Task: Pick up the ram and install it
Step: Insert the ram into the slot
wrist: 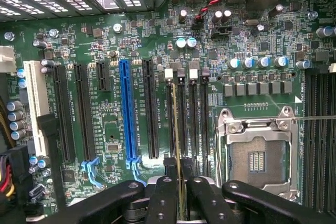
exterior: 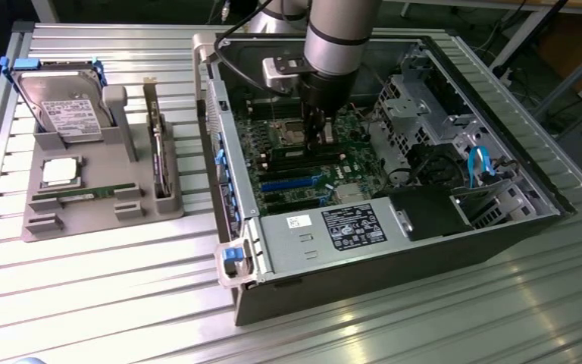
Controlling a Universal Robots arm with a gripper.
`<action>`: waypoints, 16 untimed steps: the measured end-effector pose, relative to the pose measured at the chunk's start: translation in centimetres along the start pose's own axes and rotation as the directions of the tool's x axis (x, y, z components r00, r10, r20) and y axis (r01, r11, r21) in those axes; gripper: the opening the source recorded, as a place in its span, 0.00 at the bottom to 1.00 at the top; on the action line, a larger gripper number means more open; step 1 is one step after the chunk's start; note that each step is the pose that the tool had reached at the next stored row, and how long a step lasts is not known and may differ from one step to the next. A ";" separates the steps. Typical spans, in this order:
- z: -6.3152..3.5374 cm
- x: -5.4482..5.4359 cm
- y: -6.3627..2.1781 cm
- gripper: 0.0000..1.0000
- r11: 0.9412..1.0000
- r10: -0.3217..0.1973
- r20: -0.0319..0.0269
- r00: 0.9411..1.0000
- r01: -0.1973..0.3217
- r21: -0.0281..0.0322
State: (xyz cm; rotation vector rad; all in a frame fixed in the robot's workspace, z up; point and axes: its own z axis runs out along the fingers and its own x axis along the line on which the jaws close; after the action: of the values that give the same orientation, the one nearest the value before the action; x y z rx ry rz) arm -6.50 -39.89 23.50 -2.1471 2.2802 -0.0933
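In the wrist view the ram (wrist: pixel 177 129) shows edge-on as a thin yellowish line running along one of the black memory slots (wrist: pixel 195 124) beside the empty processor socket (wrist: pixel 258 156). My gripper (wrist: pixel 181 190) is shut on it, with a black finger (wrist: pixel 161 198) pressed to each side. In the exterior view the gripper (exterior: pixel 323 140) reaches down inside the open computer case (exterior: pixel 493 227), just over the motherboard (exterior: pixel 311 171). I cannot tell how deep the stick sits in the slot.
A grey holder (exterior: pixel 99 208) at the exterior view's left carries a silver hard drive (exterior: pixel 64 106), a square processor chip (exterior: pixel 61 171) and another green stick (exterior: pixel 84 194). Near the gripper are a blue expansion slot (wrist: pixel 126 114), a drive cage (exterior: pixel 417 102) and the power supply (exterior: pixel 352 226).
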 end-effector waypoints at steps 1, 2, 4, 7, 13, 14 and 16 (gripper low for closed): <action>0.03 0.0 0.00 0.14 1.000 0.003 0.000 1.000 -0.003 0.001; 0.11 0.0 0.00 0.14 1.000 0.005 -0.001 1.000 -0.005 0.002; 0.34 0.0 0.01 0.14 1.000 0.005 -0.001 1.000 -0.005 0.006; 0.43 0.0 0.11 0.14 1.000 0.005 -0.002 1.000 -0.005 0.007; 0.54 0.0 0.13 0.14 1.000 0.005 -0.008 1.000 -0.005 0.008; 0.54 0.0 0.13 0.14 1.000 0.005 -0.008 1.000 -0.005 0.008; 0.58 0.0 0.13 0.14 1.000 0.005 -0.008 1.000 -0.005 0.008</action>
State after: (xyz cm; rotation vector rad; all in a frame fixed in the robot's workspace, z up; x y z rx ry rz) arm -6.60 -39.93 22.92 -2.1413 2.2852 -0.1102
